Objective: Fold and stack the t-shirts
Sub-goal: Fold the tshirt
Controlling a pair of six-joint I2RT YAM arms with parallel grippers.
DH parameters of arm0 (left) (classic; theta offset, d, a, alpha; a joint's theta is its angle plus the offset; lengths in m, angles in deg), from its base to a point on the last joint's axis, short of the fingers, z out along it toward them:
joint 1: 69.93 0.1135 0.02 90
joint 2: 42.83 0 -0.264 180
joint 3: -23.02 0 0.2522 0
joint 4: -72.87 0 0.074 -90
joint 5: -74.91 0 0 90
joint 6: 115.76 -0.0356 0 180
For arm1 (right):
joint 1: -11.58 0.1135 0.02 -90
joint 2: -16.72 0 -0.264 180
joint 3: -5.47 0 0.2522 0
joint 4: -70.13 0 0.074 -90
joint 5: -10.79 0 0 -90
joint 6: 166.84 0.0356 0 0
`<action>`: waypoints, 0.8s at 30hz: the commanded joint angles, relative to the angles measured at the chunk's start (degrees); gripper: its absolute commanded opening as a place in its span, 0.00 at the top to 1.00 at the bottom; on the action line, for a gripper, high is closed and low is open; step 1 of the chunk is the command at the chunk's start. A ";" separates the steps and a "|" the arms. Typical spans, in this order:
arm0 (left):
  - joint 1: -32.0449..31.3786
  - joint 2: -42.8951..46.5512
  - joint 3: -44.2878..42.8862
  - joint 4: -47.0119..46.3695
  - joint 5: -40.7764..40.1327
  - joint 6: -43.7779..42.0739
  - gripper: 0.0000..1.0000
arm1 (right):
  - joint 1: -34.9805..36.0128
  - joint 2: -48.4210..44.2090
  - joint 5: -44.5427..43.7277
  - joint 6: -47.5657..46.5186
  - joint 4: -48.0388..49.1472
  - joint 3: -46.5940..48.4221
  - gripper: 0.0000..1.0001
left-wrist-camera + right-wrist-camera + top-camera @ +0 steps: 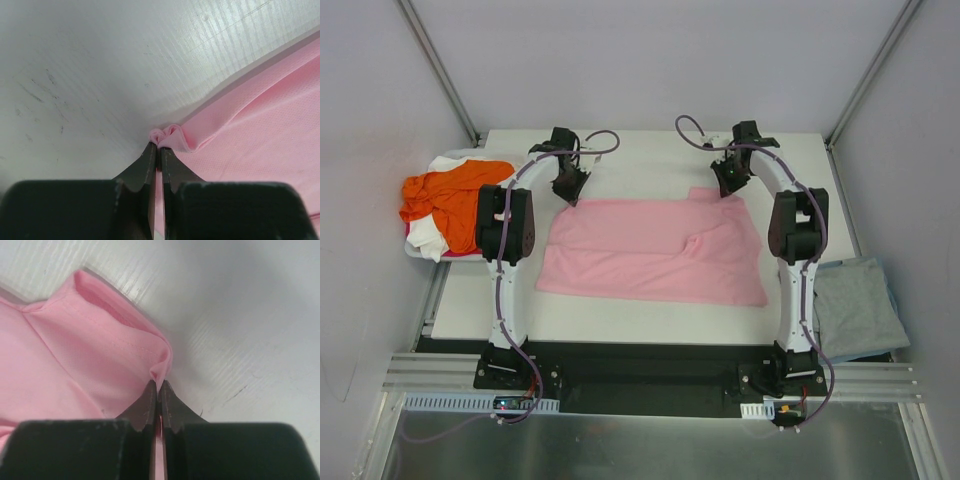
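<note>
Where the grey-blue t-shirt lies past the table's right edge, the right arm hides its inner border. The pink t-shirt spreads over the table's middle. The left gripper and right gripper are clamped on its far corners. At the left edge, the orange t-shirt covers most of the white t-shirt, both partly behind the left arm.

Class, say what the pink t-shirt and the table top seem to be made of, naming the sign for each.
The pink t-shirt: soft matt knit, probably cotton or a blend; fine dotted texture, limp folds, stitched hem. The table top: white board, likely plastic, slight sheen; fine parallel ribs, dark scuffs.
</note>
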 commanded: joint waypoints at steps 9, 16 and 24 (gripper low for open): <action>-4.39 9.68 4.18 1.36 -7.76 1.71 1.00 | 1.02 -15.00 -0.01 -1.00 -2.09 -7.34 0.99; -6.06 14.70 6.64 1.36 -9.34 2.59 1.00 | 1.99 -19.66 -0.62 -1.80 -3.77 -11.73 0.99; -7.81 17.52 11.56 1.36 -10.66 3.38 1.00 | 2.52 -24.40 -1.15 -3.11 -4.82 -18.68 0.99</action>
